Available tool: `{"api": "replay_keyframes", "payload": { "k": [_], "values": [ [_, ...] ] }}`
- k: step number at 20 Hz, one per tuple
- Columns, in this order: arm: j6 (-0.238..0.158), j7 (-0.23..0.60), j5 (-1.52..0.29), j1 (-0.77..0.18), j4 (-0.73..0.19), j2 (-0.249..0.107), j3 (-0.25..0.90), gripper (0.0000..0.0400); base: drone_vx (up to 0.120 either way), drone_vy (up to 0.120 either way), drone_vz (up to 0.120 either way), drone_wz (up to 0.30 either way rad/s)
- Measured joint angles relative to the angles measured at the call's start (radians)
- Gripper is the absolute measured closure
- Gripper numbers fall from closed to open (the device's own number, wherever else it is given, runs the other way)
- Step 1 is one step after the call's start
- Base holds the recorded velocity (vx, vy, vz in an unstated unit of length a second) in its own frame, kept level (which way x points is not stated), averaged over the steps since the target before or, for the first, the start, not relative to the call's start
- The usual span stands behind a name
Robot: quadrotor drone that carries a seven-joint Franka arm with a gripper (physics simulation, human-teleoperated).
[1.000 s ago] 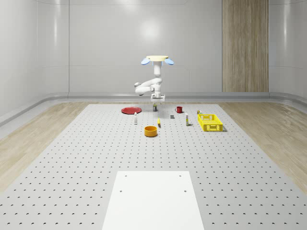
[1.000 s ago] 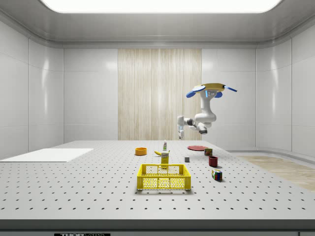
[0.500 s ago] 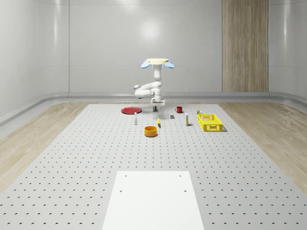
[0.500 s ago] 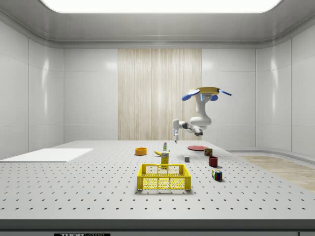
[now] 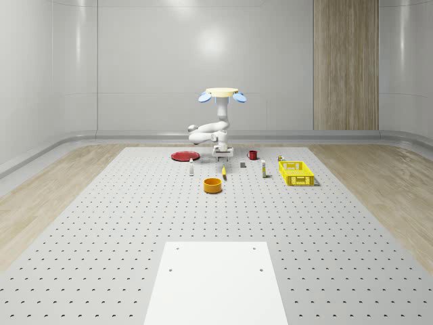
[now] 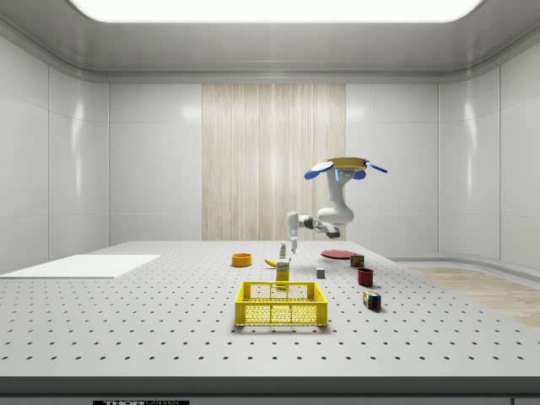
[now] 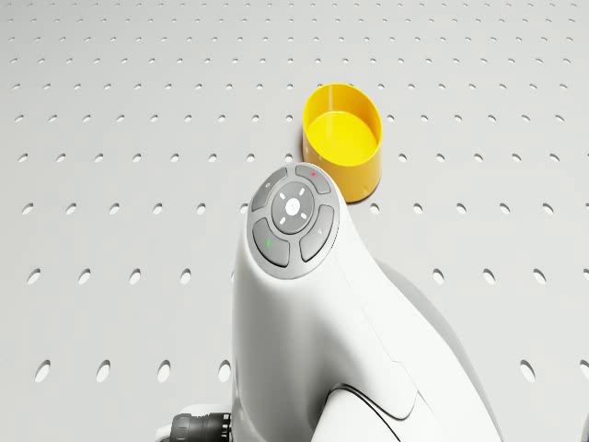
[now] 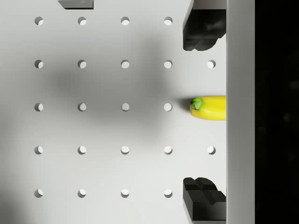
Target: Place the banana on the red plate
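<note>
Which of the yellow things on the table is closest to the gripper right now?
The banana: it lies on the table between the open fingers of the gripper. The yellow bowl and the yellow crate sit farther off.

The drone (image 5: pixel 222 93) hovered over the counter (image 5: pixel 135 230); the banana (image 5: pixel 224 172) lay between bowl (image 5: pixel 213 185) and plate (image 5: pixel 184 156), the crate (image 5: pixel 296 172) toward the whole-scene view's right.

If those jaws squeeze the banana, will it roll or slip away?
Probably a little. The banana looks rounded and glossy, so it may roll or slip under a squeeze. It lies flat on the perforated table, so tipping seems unlikely. The gripper hangs open above it, one finger on either side.
</note>
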Motion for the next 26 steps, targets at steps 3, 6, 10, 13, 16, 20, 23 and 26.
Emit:
{"api": "replay_keyframes", "payload": {
  "k": [3,6,10,13,16,20,23,26],
  "values": [
    [0.011,0.003,0.006,-0.003,0.001,-0.012,0.003,0.0,0.12,0.053,0.0,0.0],
    [0.021,0.006,0.011,-0.006,0.001,-0.023,0.005,0.0,0.12,0.0,-0.12,0.0],
    [0.035,0.009,0.018,-0.01,0.002,-0.037,0.009,0.0,0.12,0.0,-0.12,0.0],
    [0.045,0.012,0.022,-0.013,0.003,-0.048,0.011,0.0,0.12,0.0,-0.12,0.0],
    [0.054,0.014,0.027,-0.016,0.003,-0.058,0.013,0.0,0.093,0.0,0.0,0.0],
    [0.069,0.016,0.027,-0.018,0.005,-0.072,0.009,0.0,0.0,0.0,0.0,0.0],
    [0.091,0.015,0.003,-0.019,0.01,-0.086,-0.019,0.0,0.0,0.0,0.0,0.0],
    [0.111,0.013,-0.022,-0.02,0.016,-0.098,-0.047,0.0,0.0,0.0,0.0,0.0]
  ]
}}
